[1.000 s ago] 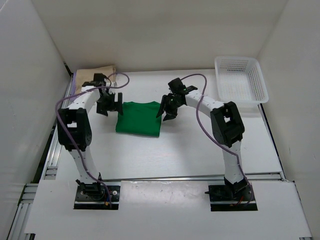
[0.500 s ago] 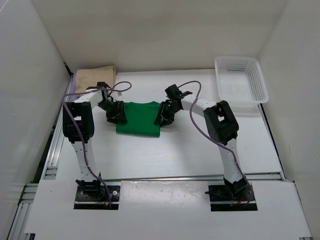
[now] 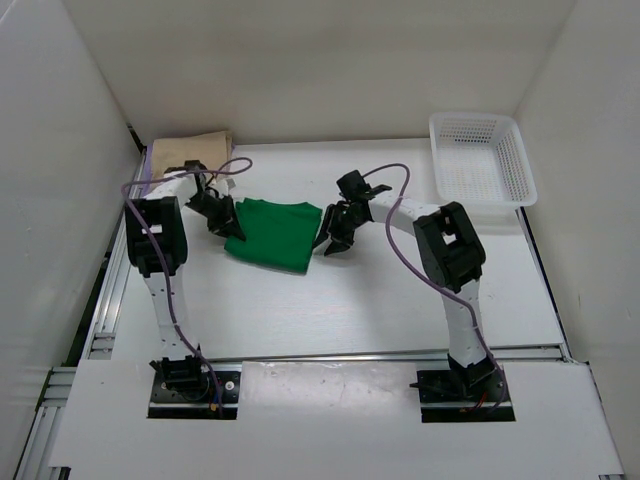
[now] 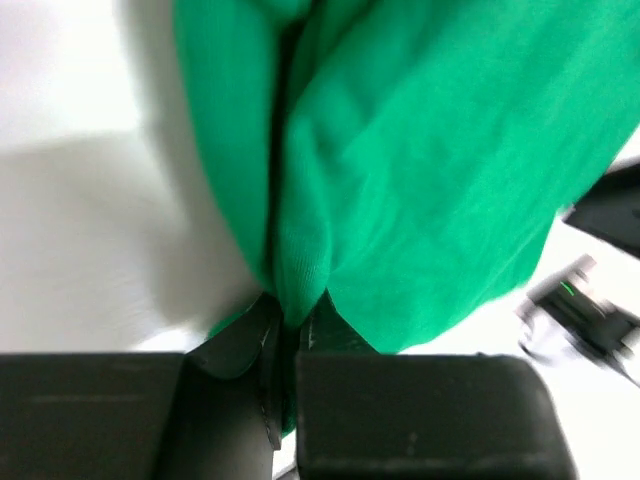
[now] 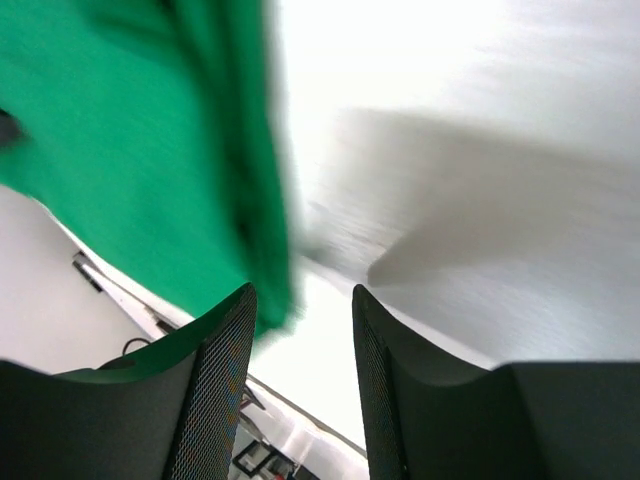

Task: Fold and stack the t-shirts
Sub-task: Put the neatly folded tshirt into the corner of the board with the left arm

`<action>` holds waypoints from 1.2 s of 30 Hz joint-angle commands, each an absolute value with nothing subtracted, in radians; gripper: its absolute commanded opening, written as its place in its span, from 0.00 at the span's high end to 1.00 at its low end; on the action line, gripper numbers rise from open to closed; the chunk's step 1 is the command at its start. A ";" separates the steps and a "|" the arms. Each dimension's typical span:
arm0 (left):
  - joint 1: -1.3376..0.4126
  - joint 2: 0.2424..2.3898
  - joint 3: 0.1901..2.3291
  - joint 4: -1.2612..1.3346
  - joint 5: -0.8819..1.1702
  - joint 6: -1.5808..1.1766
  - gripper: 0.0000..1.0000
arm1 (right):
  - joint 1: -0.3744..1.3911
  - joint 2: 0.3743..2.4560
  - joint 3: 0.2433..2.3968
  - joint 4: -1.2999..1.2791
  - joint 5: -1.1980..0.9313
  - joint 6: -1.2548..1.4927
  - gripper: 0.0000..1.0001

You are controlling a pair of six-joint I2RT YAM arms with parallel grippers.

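Left wrist view: left gripper (image 4: 285, 325) is pinched down on a fold at the edge of the bright green cloth t-shirt (image 4: 430, 180). The cloth bunches into a ridge running straight away from the jaws.

Right wrist view: right gripper (image 5: 303, 300) stands half open with nothing between the fingers. The shirt edge hangs just beside the finger on its side; contact unclear, the view is blurred.

Top external: the shirt sits mid white tabletop (image 3: 350, 310), a bit left of centre. It's folded to a rough rectangle, slightly skewed, long axis across the table from one gripper to the other. Left holds its left edge and right sits just off its right edge, so the shirt lies leftward of the open jaws, edge-on.

My read: fold looks done, next is a left-handed lift to stack. Right can stay open and off the shirt, though a one-sided pull may drag the fold open.

Far-left corner: folded tan cloth t-shirt (image 3: 190, 152), likely the stack target; left arm is nearer it. Far-right corner: white plastic mesh basket (image 3: 478, 165).
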State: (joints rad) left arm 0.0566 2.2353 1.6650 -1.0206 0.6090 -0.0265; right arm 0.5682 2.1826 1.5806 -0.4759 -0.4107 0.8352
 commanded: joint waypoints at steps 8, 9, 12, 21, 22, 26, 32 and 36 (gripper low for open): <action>-0.049 2.292 2.169 -1.032 0.119 0.000 0.90 | 0.456 1.979 1.520 -0.607 -0.287 0.755 0.51; -0.069 2.321 2.221 -1.032 0.083 0.000 0.90 | 0.456 1.979 1.520 -0.607 -0.287 0.755 0.51; -0.104 2.356 2.281 -1.003 -0.075 0.000 0.90 | 0.446 1.970 1.520 -0.618 -0.276 0.746 0.51; -0.158 2.345 2.385 -0.795 -0.419 0.000 0.90 | 0.446 1.970 1.477 -0.627 -0.255 0.746 0.50; -0.158 2.345 2.397 -0.775 -0.458 0.000 0.90 | 0.446 1.961 1.467 -0.627 -0.255 0.746 0.50; -0.158 2.319 2.398 -0.726 -0.497 0.000 0.90 | 0.446 1.951 1.443 -0.627 -0.245 0.736 0.50; -0.135 2.258 2.382 -0.715 -0.488 0.000 0.90 | 0.446 1.931 1.410 -0.627 -0.236 0.736 0.50; -0.066 2.206 2.361 -0.715 -0.459 0.000 0.90 | 0.446 1.922 1.391 -0.627 -0.225 0.727 0.50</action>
State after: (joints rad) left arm -0.1215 2.3661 2.3619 -0.7616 -0.4450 0.0006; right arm 0.4454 1.9762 1.4010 -0.6216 -0.2409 0.7475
